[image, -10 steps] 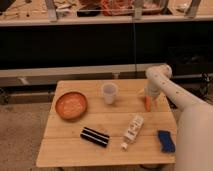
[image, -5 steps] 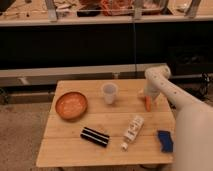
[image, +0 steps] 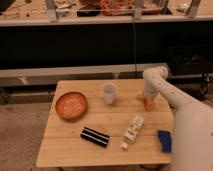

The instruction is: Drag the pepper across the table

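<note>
— Pepper (image: pixel 148 104), where is it sitting?

— On the right part of the counter (image: pixel 100 150), towards the back edge. It's directly under the tool (image: pixel 147 98), and only its orange lower end shows beneath.

— Is the tool clenched on it?

— No, it's open. The white arm (image: pixel 167 92) reaches in from the right and bends down at its elbow. The tool points down onto the top of the pepper, but it is not grasping it.

— And the other things?

— A clear cup (image: pixel 109 93) stands upright to the left of the pepper, apart from it. A round orange bowl (image: pixel 71 105) sits further left. Nearer the front, a white bottle (image: pixel 132 131) lies on its side, a black bar (image: pixel 95 136) lies to its left, and something blue (image: pixel 164 140) lies by the right edge.
</note>
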Action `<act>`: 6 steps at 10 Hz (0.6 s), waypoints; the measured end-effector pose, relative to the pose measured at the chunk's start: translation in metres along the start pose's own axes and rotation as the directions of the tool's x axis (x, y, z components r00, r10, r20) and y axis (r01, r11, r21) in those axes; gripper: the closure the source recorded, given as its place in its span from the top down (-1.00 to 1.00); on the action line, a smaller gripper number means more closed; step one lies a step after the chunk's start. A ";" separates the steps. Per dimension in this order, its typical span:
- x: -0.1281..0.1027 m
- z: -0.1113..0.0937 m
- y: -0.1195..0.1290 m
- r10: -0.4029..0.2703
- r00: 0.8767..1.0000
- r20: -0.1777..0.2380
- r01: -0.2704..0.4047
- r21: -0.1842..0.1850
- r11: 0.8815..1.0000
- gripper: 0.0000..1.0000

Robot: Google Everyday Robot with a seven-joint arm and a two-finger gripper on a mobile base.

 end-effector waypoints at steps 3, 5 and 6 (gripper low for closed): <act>-0.004 0.003 0.000 -0.007 1.000 -0.001 0.007 -0.007 1.000 0.38; -0.007 0.002 -0.003 -0.014 1.000 -0.002 0.014 -0.009 1.000 0.02; -0.009 0.002 -0.006 -0.018 1.000 -0.004 0.018 -0.006 1.000 -0.22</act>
